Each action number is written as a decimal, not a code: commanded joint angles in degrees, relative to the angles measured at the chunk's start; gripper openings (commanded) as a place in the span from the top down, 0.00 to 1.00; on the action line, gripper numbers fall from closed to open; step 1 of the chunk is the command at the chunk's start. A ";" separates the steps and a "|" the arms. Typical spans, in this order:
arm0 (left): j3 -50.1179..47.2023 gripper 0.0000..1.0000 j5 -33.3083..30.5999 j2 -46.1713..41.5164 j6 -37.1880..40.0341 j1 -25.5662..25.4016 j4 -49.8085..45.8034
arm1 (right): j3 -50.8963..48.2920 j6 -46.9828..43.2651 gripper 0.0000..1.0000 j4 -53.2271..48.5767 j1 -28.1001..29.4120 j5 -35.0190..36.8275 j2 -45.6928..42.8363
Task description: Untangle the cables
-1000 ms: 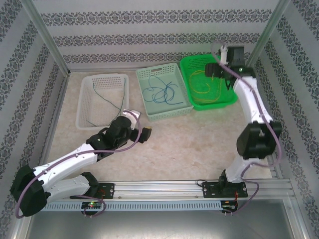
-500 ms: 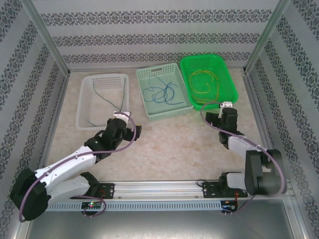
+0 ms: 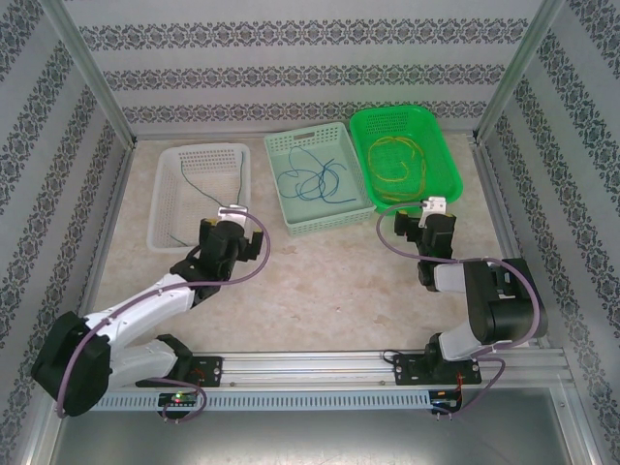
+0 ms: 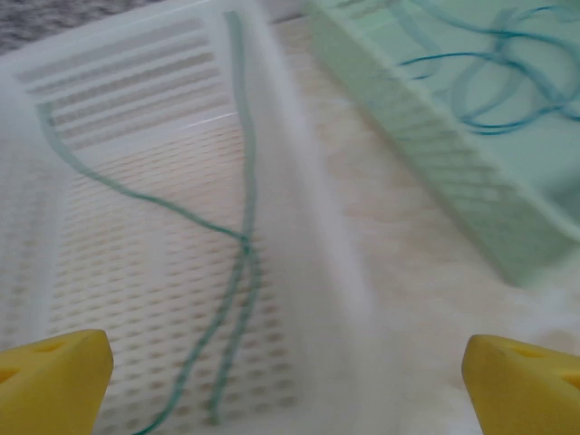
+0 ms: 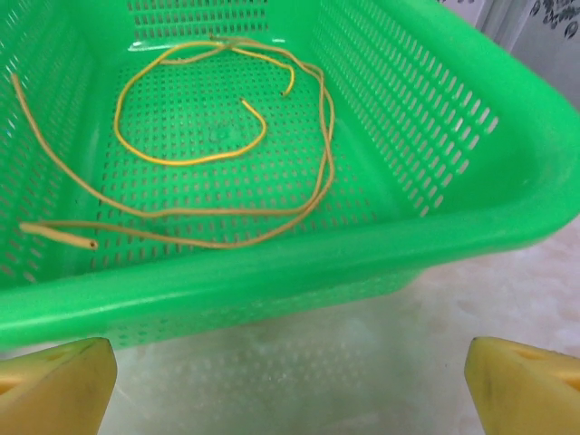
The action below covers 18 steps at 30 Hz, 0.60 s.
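Three baskets stand in a row at the far side of the bench (image 3: 339, 281), with the mint basket (image 3: 320, 225) in the middle.

To its left, apart from it, is the white basket (image 3: 205, 147). In it lies the dark green cable (image 3: 215, 199), a thin strand that crosses itself on the slotted floor.

The left pincer (image 3: 229, 232) hangs left of the mint basket's near left corner, over the white basket's near right corner. Its yellow tips are wide apart, with nothing between them.

Inside the mint basket the blue cables (image 3: 315, 179) lie curled over one another in loose loops.

Just right of the mint basket is the bright green basket (image 3: 426, 199). The yellow cable (image 3: 397, 165) lies in open loops on its perforated floor.

The right pincer (image 3: 432, 219) hangs to the right of the mint basket's near right corner, at the bright green basket's near rim. Its tips are spread wide and grip nothing.
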 commanded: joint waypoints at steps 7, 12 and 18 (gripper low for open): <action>-6.71 0.00 4.29 9.21 1.53 22.89 19.03 | 0.03 -0.59 0.02 3.49 0.24 -0.01 -0.29; -4.34 0.00 9.55 16.06 9.42 23.93 24.48 | 0.04 -0.68 0.02 3.54 0.24 -0.03 -0.22; -7.31 0.00 14.58 15.78 7.73 26.38 33.16 | 0.04 -0.58 0.02 3.54 0.25 0.02 -0.29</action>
